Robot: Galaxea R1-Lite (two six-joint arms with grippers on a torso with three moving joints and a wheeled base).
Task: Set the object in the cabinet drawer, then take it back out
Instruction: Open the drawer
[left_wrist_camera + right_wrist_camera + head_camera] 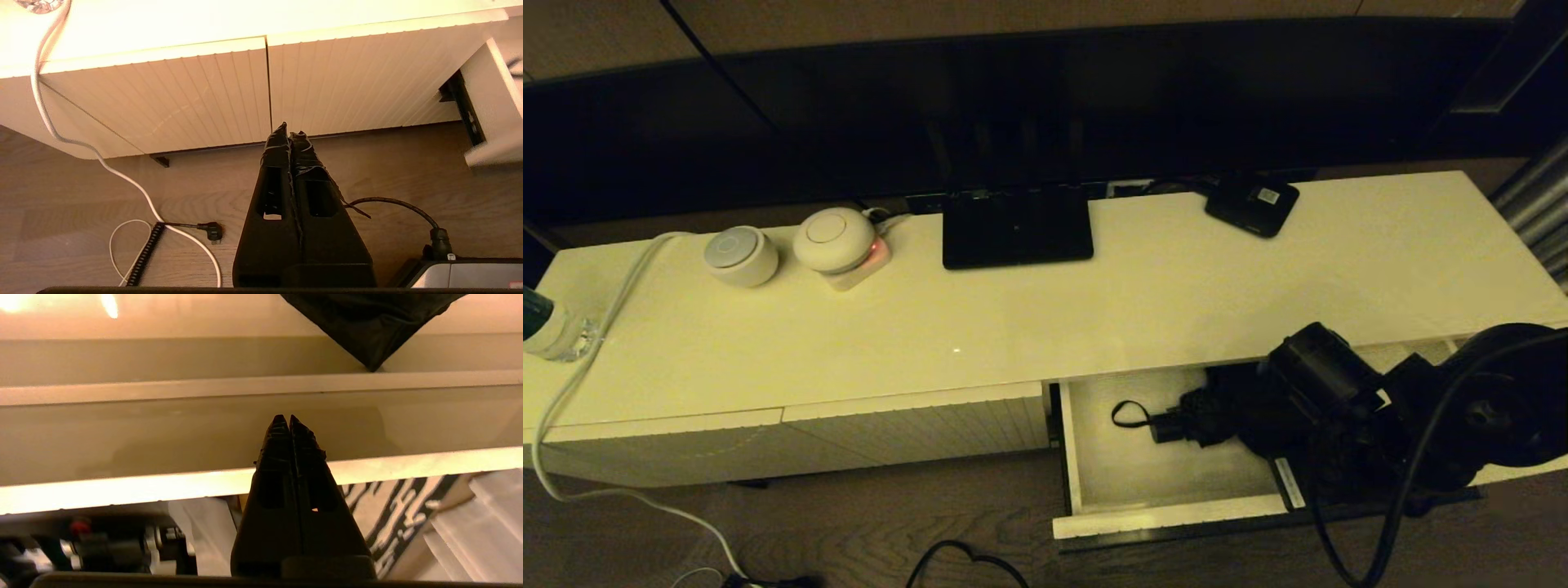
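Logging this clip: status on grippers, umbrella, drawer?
Right gripper shut, empty, over open drawer. Umbrella lying inside. Left gripper shut, parked low. Nothing blocking.

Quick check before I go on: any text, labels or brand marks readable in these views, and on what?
None can be read.
Small flat black box on the cream cabinet top: a white label, print too small to make out.
Black folding umbrella in the open cream drawer: no marking visible.
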